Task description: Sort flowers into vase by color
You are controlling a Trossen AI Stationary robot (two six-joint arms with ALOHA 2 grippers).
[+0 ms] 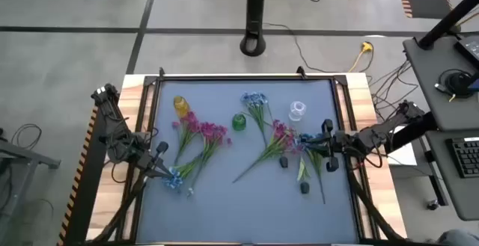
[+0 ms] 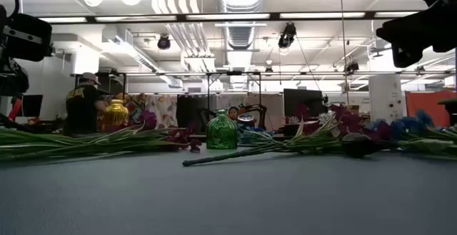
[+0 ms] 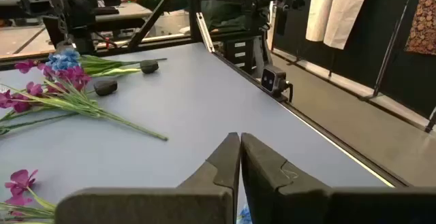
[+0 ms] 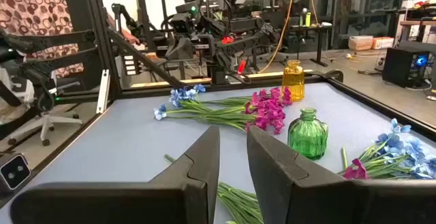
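Observation:
Artificial flowers lie flat on the grey table. A pink bunch (image 1: 203, 131) with light blue heads (image 1: 174, 179) is on the left. Another blue sprig (image 1: 254, 99) lies at the far middle. A mixed pink and blue bunch (image 1: 283, 138) with dark buds (image 1: 284, 161) lies on the right. Three small vases stand upright: amber (image 1: 180, 105), green (image 1: 239, 122) and clear (image 1: 297, 111). My left gripper (image 1: 162, 149) (image 3: 240, 142) is shut, raised above the left bunch's blue heads. My right gripper (image 1: 322, 146) (image 4: 233, 146) is open above the green stems (image 4: 238, 203) of the right bunch.
A raised frame (image 1: 247, 78) runs round the grey mat, with wooden strips (image 1: 136, 89) outside it. The near edge of the mat (image 1: 247, 208) holds no objects. A second dark bud (image 1: 304, 188) lies near the right bunch's stems. People and equipment show in the room beyond (image 2: 84, 103).

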